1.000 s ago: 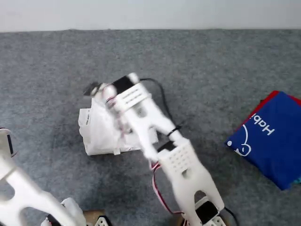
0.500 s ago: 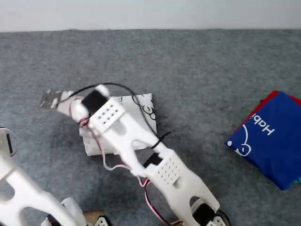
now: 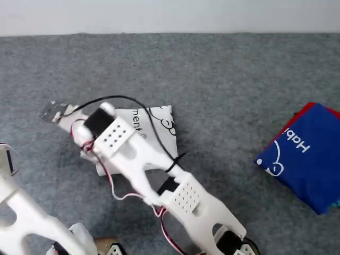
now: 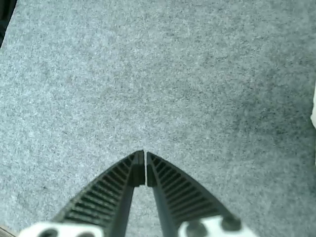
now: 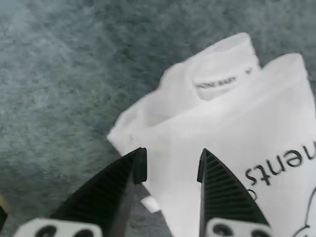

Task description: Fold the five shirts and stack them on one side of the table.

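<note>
Grey fuzzy table cover [image 3: 228,74] lies under everything. At the left, the white left arm [image 3: 26,218] stands by the near edge. The left gripper [image 4: 145,170] has its black ridged fingers pressed tight together, tip to tip, with nothing held between them. It hangs over bare grey cover.

Next comes the folded white shirt with black letters [image 3: 154,125], lying flat a little left of the middle of the table. The white right arm [image 3: 175,194] stretches from the near edge across this shirt, and it hides much of the shirt from above. The right gripper [image 5: 170,165] is about half open and holds nothing. It sits over the shirt's left end. One black finger is over the white cloth and the other is over the shirt's edge, where cloth meets grey cover. The shirt's neck tag [image 5: 222,81] lies just past the fingertips. I cannot tell if the tips touch the cloth.

Far to the right, well apart from the arms, lies a folded blue shirt with white print [image 3: 305,159]. A red cloth edge [image 3: 297,114] peeks out from under it.
</note>
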Motion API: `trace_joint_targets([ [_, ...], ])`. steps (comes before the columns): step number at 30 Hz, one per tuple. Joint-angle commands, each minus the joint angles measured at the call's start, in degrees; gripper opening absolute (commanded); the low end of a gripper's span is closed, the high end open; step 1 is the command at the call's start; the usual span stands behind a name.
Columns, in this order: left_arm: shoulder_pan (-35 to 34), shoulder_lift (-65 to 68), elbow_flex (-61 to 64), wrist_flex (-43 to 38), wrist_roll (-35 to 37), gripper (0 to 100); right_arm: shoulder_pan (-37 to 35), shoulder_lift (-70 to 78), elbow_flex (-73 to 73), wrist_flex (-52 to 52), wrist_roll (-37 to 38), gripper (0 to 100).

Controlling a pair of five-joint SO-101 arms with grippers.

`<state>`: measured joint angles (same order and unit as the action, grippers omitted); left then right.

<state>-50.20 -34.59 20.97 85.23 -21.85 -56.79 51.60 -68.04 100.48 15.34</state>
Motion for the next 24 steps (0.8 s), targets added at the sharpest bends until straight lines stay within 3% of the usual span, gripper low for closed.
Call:
trace_joint_targets([
  [1, 0.00, -1.58, -0.48, -1.41, 0.18, 1, -1.80, -3.91, 1.67, 2.42, -0.70, 18.0],
  [5, 0.00, -1.58, -0.48, -1.41, 0.18, 1, -1.71, -4.00, 6.15, 2.42, -0.79, 18.3],
  [10, 0.09, -1.58, -0.48, -1.49, 0.26, 1, -0.40, -4.00, 6.42, 2.33, -0.88, 28.5],
  [19, 0.35, -1.49, -0.48, -1.49, 0.26, 1, -0.48, -0.22, 6.51, 0.75, -1.41, 28.3],
  [24, 0.35, -1.49, -0.48, -1.49, 0.26, 1, 0.31, 2.15, 6.33, 0.66, -1.05, 10.7],
])
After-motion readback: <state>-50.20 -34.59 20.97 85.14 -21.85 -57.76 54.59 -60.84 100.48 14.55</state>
